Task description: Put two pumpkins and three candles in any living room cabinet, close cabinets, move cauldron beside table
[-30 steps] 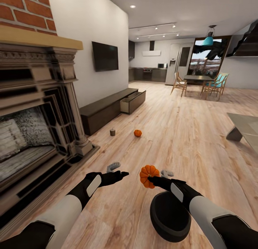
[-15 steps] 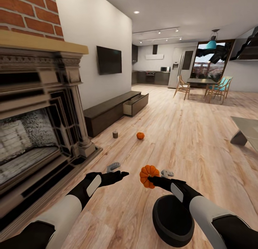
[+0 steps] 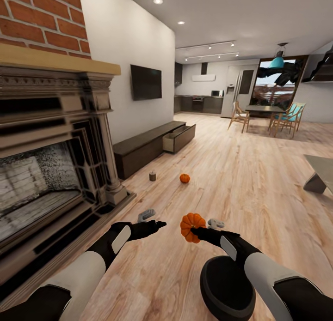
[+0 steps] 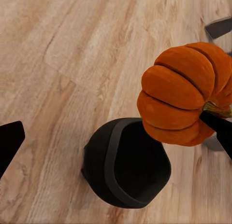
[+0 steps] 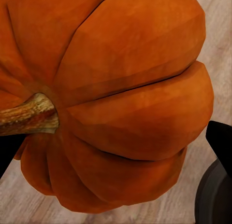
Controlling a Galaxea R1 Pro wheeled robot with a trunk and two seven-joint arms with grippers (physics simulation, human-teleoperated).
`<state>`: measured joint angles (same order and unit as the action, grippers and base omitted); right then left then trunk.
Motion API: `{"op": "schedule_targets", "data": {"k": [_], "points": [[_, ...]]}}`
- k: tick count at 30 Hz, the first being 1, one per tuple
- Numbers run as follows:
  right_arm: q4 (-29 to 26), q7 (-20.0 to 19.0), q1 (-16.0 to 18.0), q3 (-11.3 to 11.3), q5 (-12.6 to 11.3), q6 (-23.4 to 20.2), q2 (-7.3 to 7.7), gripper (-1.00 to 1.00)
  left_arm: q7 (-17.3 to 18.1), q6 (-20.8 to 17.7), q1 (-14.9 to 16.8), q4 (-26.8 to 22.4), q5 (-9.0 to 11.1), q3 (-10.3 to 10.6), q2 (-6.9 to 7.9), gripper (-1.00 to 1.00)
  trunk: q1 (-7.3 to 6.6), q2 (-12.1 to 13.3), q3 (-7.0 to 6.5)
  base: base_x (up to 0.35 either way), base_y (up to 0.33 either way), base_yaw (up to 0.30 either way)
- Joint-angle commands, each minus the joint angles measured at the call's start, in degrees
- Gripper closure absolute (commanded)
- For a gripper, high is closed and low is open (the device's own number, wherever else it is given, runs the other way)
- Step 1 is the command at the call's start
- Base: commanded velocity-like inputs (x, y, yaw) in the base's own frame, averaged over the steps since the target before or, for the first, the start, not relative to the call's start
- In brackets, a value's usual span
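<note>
Head view, from left: a fireplace (image 3: 51,164), then the cabinet (image 3: 148,148) along the wall with one drawer pulled out, a candle (image 3: 152,176) and a second pumpkin (image 3: 185,178) on the floor before it. Nearer, the left end effector (image 3: 155,225) hangs spread and empty; the right end effector (image 3: 195,233) pinches a pumpkin (image 3: 191,225) above the floor, with the cauldron (image 3: 226,286) beneath the right arm.
</note>
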<state>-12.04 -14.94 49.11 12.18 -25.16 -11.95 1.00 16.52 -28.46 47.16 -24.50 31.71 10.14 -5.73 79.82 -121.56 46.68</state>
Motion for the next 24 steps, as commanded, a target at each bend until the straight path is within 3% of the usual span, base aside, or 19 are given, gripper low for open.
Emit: {"op": "schedule_targets", "data": {"k": [1, 24], "points": [[-0.1, 0.0, 0.0, 0.5, -0.6, -0.3, 0.06, 1.0, 0.0, -0.2, 0.0, 0.0, 0.2, 0.1, 0.02, -1.0, -0.01, 0.0, -0.04, 0.0, 0.0, 0.086], [-0.1, 0.0, 0.0, 0.5, -0.6, -0.3, 0.06, 1.0, -0.1, -0.2, 0.0, 0.5, 0.2, 0.1, 0.02, -1.0, -0.01, 0.0, -2.14, 0.0, 0.0, 0.088]]}}
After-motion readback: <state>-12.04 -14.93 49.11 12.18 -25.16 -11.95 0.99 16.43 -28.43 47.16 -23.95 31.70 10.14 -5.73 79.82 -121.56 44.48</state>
